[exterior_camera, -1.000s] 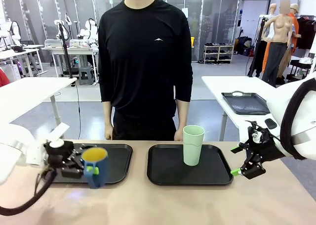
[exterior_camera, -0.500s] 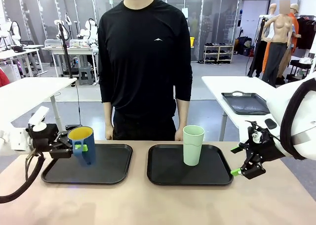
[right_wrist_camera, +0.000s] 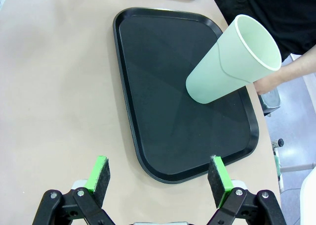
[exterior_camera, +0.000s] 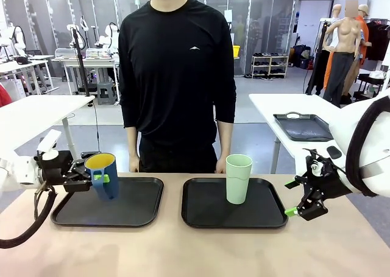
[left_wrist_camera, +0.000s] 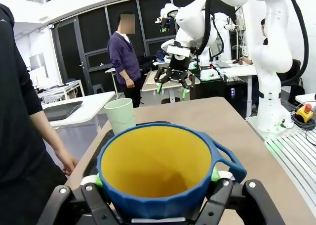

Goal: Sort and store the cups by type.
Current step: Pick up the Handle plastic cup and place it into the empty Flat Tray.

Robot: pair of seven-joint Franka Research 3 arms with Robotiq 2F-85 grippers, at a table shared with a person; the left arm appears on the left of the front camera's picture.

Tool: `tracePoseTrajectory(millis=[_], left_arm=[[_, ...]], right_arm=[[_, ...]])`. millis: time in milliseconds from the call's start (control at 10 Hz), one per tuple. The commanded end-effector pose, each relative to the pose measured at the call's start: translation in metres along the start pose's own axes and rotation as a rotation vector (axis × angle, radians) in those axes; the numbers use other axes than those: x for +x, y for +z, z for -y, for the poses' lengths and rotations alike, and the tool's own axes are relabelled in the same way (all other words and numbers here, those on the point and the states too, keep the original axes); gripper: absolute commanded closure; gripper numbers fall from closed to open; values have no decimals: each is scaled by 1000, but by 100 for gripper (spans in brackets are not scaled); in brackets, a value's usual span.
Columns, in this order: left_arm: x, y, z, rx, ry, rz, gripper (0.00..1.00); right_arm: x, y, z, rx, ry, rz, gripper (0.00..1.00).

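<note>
The left gripper (exterior_camera: 100, 179) has its jaws pinching the blue mug (exterior_camera: 102, 175), held tilted over the left tray (exterior_camera: 143, 201). The mint tumbler (exterior_camera: 238, 178) stands upright on the right tray (exterior_camera: 201, 210). The right gripper (exterior_camera: 295, 211) hovers beside that tray, jaws spread, empty.

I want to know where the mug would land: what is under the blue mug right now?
The left black tray lies below the blue mug, which hangs tilted in the left gripper; it does not touch the tray.

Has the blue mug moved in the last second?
Yes. The blue mug, held in the left gripper, went up and toward the robot's left, from the left tray's near edge to above its far-left part.
</note>
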State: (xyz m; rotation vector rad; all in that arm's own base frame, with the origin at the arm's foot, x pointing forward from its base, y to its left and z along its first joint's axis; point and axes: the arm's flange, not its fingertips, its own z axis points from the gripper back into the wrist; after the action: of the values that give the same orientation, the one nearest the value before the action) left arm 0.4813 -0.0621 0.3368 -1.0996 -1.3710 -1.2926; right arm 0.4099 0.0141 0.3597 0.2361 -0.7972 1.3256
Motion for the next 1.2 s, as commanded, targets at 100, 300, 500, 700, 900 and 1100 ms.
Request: tracePoseTrajectory(millis=[100,300,500,700,900,1100], left_arm=[[0,0,0,0,0,0,20],[-1,9,-24,37,-45,-13,20],[-8,22,-52,77,-32,-9,20],[-25,28,-75,91,5,-24,20],[-42,34,-102,102,15,-48,20],[-60,36,-115,134,22,-86,20]], right_arm=[[0,-1,0,-1,4,-1,0],[0,-1,0,-1,4,-1,0],[0,-1,0,-1,4,-1,0],[0,-1,0,-1,4,-1,0],[0,-1,0,-1,4,-1,0],[0,-1,0,-1,4,-1,0]])
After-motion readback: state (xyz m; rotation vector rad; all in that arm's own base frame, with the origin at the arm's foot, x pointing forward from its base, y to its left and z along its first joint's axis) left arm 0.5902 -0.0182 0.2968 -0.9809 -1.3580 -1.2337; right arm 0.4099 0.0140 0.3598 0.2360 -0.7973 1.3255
